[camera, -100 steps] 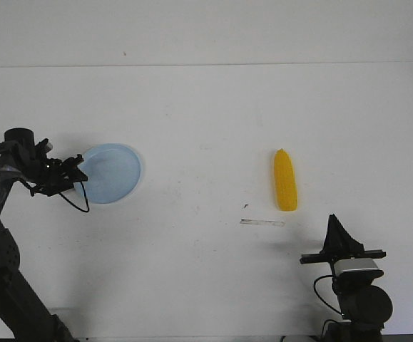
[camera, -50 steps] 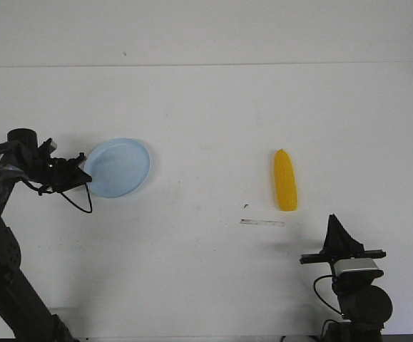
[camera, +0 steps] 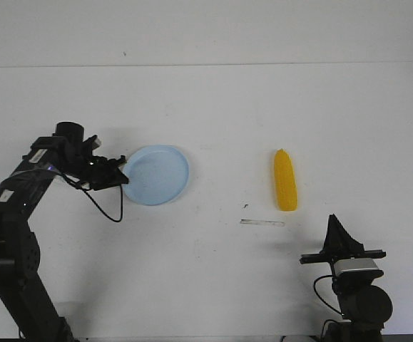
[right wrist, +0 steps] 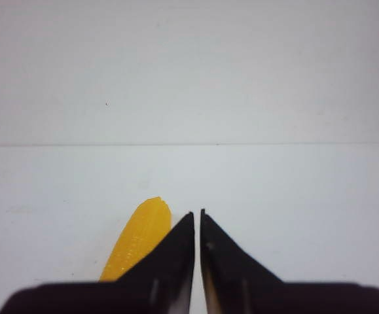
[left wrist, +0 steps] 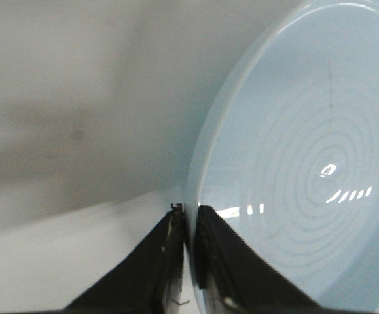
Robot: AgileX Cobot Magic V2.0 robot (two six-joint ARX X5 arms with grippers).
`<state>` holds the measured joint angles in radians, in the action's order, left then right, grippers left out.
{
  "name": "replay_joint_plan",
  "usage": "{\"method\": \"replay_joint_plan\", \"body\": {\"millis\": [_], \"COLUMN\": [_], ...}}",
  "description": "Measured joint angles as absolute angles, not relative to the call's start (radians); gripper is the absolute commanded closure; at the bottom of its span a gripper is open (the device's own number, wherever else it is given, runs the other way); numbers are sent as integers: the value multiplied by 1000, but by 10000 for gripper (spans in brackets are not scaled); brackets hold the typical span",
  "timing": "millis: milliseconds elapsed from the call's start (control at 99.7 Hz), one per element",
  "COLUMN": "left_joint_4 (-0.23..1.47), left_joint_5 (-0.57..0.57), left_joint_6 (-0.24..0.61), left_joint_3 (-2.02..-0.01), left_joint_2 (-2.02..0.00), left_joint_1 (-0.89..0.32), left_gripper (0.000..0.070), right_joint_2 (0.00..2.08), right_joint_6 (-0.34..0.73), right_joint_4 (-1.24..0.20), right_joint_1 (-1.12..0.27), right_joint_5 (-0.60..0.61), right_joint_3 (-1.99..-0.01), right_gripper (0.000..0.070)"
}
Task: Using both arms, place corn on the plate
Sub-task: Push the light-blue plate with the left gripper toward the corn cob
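Corn (camera: 285,181) untouched on tabletop (camera: 263,107), right of centre. Our left claw (camera: 118,177), clamped on plate (camera: 156,174) rim, has dragged it rightward toward the corn. Right claw (right wrist: 197,219) pinched closed, empty.

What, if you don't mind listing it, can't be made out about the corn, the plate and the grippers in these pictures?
- Corn: right wrist view, near end hidden behind the right gripper.
- Plate: left wrist view, far rim cut off by the frame edges.
- Left gripper: wrist view, rim contact blurred; front view too small to confirm.
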<state>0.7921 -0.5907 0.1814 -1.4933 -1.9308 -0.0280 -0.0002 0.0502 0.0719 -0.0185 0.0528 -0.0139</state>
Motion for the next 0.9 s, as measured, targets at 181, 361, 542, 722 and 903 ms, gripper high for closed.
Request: {"method": "replay_joint_plan", "body": {"millis": [181, 361, 542, 722, 903], "left_joint_4": [741, 690, 692, 687, 683], "left_joint_5": [-590, -532, -461, -461, -430], "left_joint_6": [245, 325, 352, 355, 355], "left_joint_3": [-1493, -1493, -1493, -1493, -1493], "left_joint_2": [-1931, -1931, -1931, -1931, -1931], "left_joint_1": [-192, -316, -377, -388, -384], "left_gripper": [699, 699, 699, 699, 699], "right_joint_2": [0, 0, 0, 0, 0], "right_joint_6": [50, 50, 50, 50, 50], "right_joint_4": [72, 72, 72, 72, 72], "right_joint_1": [-19, -19, -19, -19, -19], "right_joint_5": [53, 53, 53, 53, 53], "right_joint_3": [-14, -14, -14, -14, -14], "right_gripper": [686, 686, 686, 686, 686]}}
